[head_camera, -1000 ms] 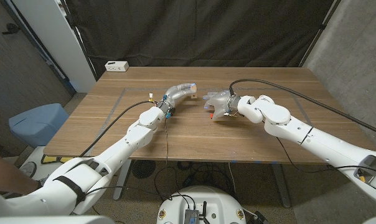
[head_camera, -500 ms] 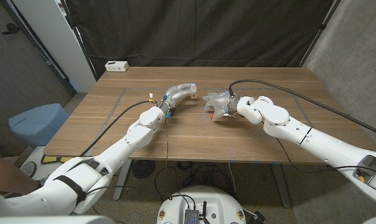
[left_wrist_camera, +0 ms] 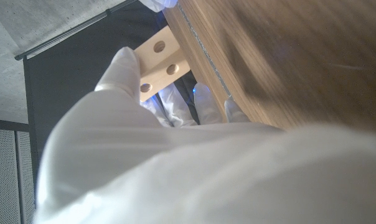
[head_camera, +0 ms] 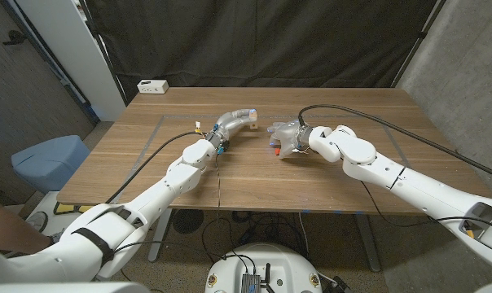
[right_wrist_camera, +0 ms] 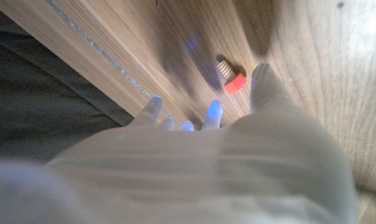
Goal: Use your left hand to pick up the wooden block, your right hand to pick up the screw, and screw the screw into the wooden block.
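Observation:
My left hand (head_camera: pixel 235 120) grips the pale wooden block (head_camera: pixel 252 124) at its fingertips near the table's middle. In the left wrist view the block (left_wrist_camera: pixel 158 59) shows three round holes, with a finger (left_wrist_camera: pixel 122 68) pressed against its side. The screw (head_camera: pixel 276 150), with a red head and a tan threaded shaft, lies on the wood just in front of my right hand (head_camera: pixel 285 135). In the right wrist view the screw (right_wrist_camera: pixel 230 76) lies loose on the table between the spread fingertips (right_wrist_camera: pixel 263 78) of my right hand (right_wrist_camera: pixel 194 168), which holds nothing.
A white box (head_camera: pixel 152 85) sits at the table's far left corner. A black cable (head_camera: pixel 368 118) runs across the right side of the table (head_camera: pixel 352 175). A blue seat (head_camera: pixel 50 159) stands off the left edge. A black curtain hangs behind.
My right hand has crept slightly leftward over the screw. The left hand and the block have stayed in place.

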Motion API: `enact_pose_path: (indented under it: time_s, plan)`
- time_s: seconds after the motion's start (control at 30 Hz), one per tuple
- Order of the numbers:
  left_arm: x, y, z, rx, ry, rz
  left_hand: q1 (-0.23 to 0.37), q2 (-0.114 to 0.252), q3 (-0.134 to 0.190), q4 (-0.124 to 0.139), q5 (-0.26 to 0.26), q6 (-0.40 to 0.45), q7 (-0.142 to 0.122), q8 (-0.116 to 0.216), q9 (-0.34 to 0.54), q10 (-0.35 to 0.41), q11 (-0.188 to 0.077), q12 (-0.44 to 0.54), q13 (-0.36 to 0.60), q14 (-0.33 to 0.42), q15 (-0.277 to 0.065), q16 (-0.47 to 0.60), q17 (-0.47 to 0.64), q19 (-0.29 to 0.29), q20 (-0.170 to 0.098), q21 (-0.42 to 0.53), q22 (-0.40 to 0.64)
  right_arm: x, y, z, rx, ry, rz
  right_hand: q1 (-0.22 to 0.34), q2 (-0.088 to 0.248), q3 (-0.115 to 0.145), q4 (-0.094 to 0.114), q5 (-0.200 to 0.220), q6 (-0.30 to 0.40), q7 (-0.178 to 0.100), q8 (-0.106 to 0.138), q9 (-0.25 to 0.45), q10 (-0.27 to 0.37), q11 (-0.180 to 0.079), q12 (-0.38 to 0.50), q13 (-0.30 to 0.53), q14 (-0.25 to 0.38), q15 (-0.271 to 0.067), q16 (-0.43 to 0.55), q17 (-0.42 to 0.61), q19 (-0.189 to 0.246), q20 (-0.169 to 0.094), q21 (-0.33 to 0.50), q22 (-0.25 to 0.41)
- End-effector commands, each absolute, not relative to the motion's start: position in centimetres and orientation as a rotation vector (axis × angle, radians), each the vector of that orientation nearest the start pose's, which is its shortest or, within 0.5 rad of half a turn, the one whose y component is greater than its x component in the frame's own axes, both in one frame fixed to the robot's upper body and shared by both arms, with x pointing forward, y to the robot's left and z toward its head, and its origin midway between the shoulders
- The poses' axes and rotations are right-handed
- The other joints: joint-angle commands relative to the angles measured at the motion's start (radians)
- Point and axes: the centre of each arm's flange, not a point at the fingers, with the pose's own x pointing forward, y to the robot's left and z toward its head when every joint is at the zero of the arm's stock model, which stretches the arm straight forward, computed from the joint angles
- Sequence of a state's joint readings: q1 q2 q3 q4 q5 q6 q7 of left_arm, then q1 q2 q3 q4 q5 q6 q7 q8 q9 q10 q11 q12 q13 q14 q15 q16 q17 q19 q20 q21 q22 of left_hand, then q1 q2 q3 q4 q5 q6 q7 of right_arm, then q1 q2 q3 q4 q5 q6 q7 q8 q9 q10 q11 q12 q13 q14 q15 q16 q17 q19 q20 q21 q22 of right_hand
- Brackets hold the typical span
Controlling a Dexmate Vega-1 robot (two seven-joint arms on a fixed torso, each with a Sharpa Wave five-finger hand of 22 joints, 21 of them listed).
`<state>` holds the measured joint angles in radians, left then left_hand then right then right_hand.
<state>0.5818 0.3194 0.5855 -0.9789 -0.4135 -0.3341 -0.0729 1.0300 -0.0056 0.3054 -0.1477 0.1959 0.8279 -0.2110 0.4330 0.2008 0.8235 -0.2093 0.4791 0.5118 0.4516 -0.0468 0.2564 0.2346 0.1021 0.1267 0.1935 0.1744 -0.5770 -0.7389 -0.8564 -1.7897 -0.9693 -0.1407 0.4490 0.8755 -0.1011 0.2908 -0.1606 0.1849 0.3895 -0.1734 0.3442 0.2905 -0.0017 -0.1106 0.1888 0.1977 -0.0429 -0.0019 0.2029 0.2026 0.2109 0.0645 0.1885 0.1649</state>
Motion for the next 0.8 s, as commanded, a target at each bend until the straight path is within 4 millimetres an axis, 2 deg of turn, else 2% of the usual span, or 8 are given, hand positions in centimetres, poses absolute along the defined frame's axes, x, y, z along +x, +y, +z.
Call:
enact_pose_path:
  time_s: [0.03,0.57,0.8]
  plan:
    - [70.35,17.27,-1.37,0.202,-0.564,-0.353,-0.009,0.017,0.004,0.002,0.004,0.068,0.031,0.02,0.009,0.025,-0.013,0.029,0.023,0.005,-0.111,0.006,0.003,0.003,-0.002,0.006,0.005,60.44,-12.55,-0.02,-2.02,-0.487,0.241,0.001,-0.008,0.01,-0.001,0.001,0.014,0.006,0.008,0.006,0.006,-0.003,0.005,0.004,0.002,-0.001,0.006,0.002,0.005,0.004,0.0,0.004]
    - [70.44,17.17,-1.18,0.21,-0.562,-0.353,-0.009,0.019,0.002,0.002,0.004,0.069,0.029,0.02,0.009,0.026,-0.013,0.025,0.024,0.004,-0.108,0.006,0.003,0.003,-0.002,0.006,0.005,60.72,-12.19,-0.2,-2.017,-0.48,0.237,0.007,-0.007,0.021,-0.001,0.005,0.065,0.024,0.05,0.025,0.019,-0.004,0.009,0.005,0.01,-0.007,0.01,0.004,0.011,0.001,0.002,0.004]
    - [70.46,17.04,-1.15,0.21,-0.561,-0.356,-0.008,0.02,0.001,0.002,0.004,0.071,0.029,0.02,0.009,0.027,-0.013,0.025,0.024,0.005,-0.11,0.006,0.003,0.003,-0.001,0.006,0.005,60.91,-12.16,-0.37,-2.019,-0.483,0.236,0.013,-0.004,0.029,-0.001,0.007,0.102,0.033,0.079,0.037,0.033,-0.009,0.012,0.006,0.016,-0.012,0.012,0.005,0.016,-0.003,0.002,0.004]
